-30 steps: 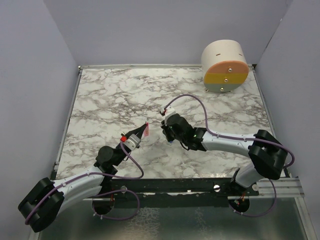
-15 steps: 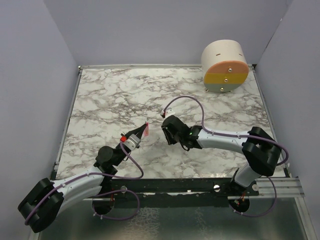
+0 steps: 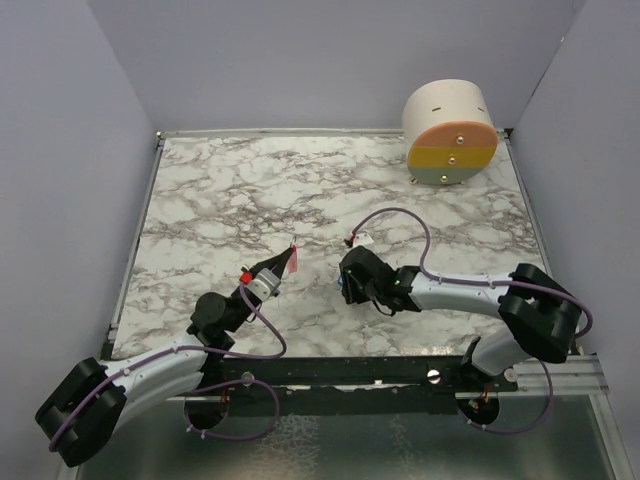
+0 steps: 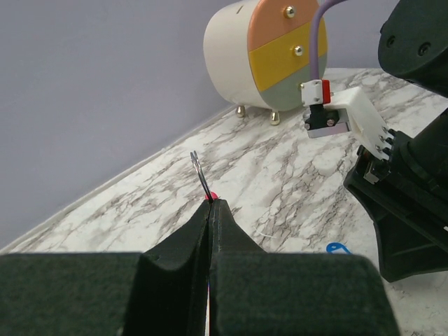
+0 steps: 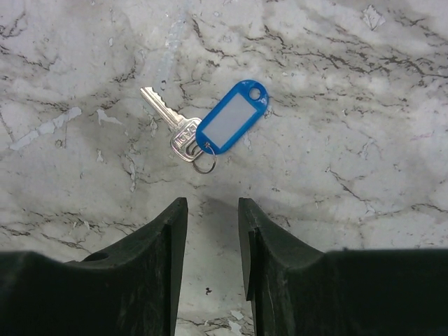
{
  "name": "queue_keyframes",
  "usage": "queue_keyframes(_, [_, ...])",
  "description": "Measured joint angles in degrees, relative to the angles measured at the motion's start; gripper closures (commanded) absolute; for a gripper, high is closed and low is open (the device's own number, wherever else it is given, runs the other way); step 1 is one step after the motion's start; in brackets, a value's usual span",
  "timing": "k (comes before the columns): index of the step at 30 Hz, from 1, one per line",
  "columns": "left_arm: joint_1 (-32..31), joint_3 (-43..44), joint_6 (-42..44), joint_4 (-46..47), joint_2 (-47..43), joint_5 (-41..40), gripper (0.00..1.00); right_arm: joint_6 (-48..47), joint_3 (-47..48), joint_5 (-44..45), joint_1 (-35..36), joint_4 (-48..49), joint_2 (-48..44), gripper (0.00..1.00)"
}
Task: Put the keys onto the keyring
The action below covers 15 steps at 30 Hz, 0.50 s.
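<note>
Left gripper (image 4: 211,204): jaws pinching keyring (image 4: 200,172) by tag, ring poking up, exposed for threading. Right gripper (image 5: 211,207): jaws spread just above key (image 5: 180,131), flat on desk (image 5: 350,105), lined up for pickup.

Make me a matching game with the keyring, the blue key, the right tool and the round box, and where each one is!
Things:
1. keyring
2. blue key
3. right tool
4. round box

Places or states:
A. lying flat on the marble table
B. open, holding nothing
C. pinched in the shut left tool
D. standing at the far right corner

Pairs: 1-C, 2-A, 3-B, 4-D
</note>
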Motion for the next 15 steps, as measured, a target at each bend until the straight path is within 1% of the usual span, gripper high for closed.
queue_keyframes(7, [0.0, 0.0, -0.2, -0.1, -0.4, 0.0, 1.0, 4.5, -4.4, -2.1, -0.3, 5.6, -0.2, 0.69])
queue_keyframes(15, [0.0, 0.0, -0.2, -0.1, -0.9, 0.0, 1.0, 8.6, -7.4, -2.3, -0.9, 10.9, -1.5, 0.69])
